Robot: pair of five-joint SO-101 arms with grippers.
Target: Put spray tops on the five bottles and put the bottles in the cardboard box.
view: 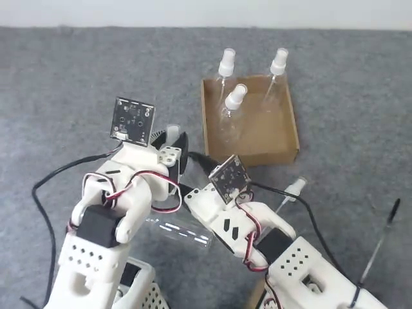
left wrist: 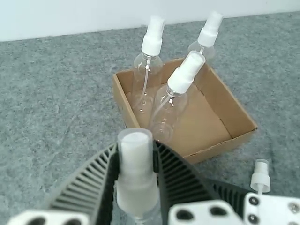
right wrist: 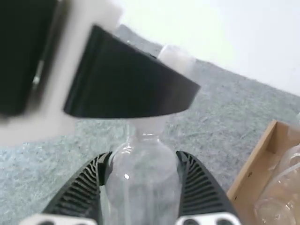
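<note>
1. Grey carpet (view: 64,77) covers the table, with a white wall along the top of the high view.
2. One cardboard box (view: 277,156) sits upper right of centre, with three capped bottles (view: 232,109) standing in it.
3. At lower centre, my right gripper (right wrist: 143,157) is clamped on one clear bottle (right wrist: 140,187).
4. My left gripper (left wrist: 136,145) pinches one spray top (left wrist: 136,173) over that bottle's neck.
5. I judge this to be the fourth capping. Next I must seat the top squarely, then carry the bottle to the box.
6. One loose spray top (view: 293,188) lies at centre right.
</note>
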